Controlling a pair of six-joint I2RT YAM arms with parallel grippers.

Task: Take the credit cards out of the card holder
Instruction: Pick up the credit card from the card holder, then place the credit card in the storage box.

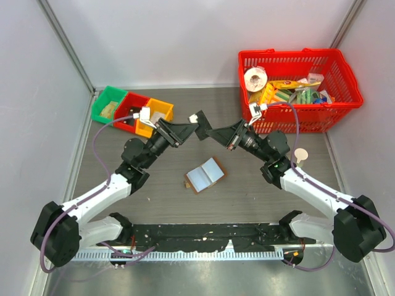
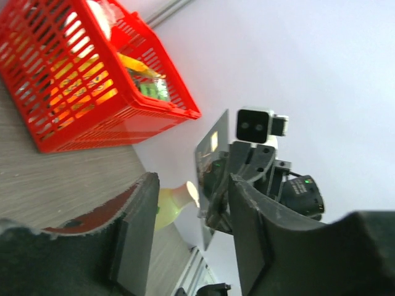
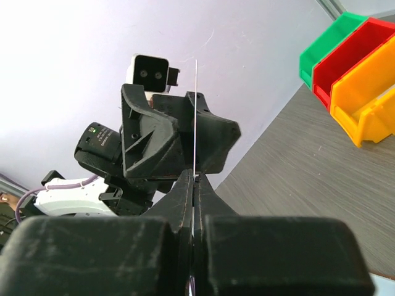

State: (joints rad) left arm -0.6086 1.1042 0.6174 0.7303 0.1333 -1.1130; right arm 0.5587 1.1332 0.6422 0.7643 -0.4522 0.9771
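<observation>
Brown-edged and pale blue inside, the card holder (image 1: 205, 175) lies open on the table (image 1: 154, 203) just below the centre of the overhead frame, between the two arms. Its long axis runs from lower left to upper right.

Above it, towards the upper centre of the frame, the two arms meet nose to nose in the air. The right end effector (image 3: 195, 185) has its fingers pressed together on one thin credit card (image 2: 212, 161). The card stands upright and shows edge-on as a fine vertical line to the right wrist camera. The left end effector (image 2: 192, 185) is about half open and holds nothing. The card sits straight ahead of it, just past its fingertips and lined up with the gap between them.

The next move appears to turn on that alignment. The card's broad faces are turned towards the left fingers' inner pads, so a short advance would probably bring them around it. The holder is about equally near both arms, down the frame from both tips. Whether more cards sit in its pockets cannot be told. A red basket (image 1: 290, 65) at upper right and the coloured bins (image 1: 133, 111) at upper left stand well apart.
</observation>
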